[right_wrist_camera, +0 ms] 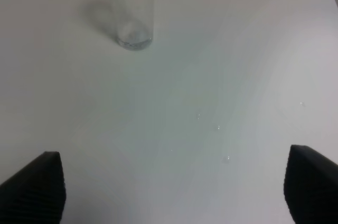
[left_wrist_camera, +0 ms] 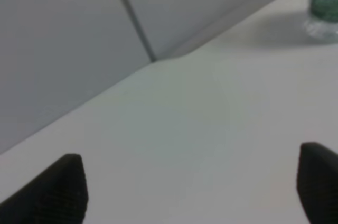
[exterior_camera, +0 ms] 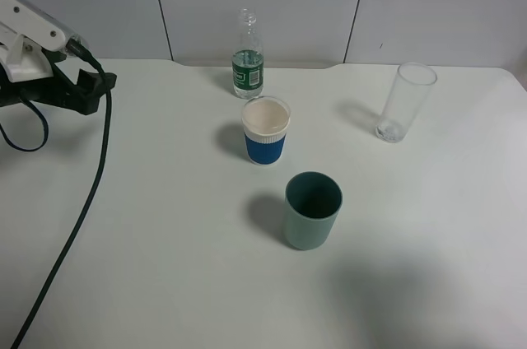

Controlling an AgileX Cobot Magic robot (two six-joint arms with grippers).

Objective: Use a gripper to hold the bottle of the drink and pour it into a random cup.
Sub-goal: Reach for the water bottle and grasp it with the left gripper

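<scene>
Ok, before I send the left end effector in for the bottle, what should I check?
1. Left end effector open, nothing between the jaws: ok.
2. Bottle upright and untouched: ok.
3. Bottle mouth uncapped: cannot tell.
4. Blue-banded cup upright, mouth unobstructed: ok.
5. End effector lined up on the bottle: not ok, it is far off to the bottle's left in the high view.
</scene>
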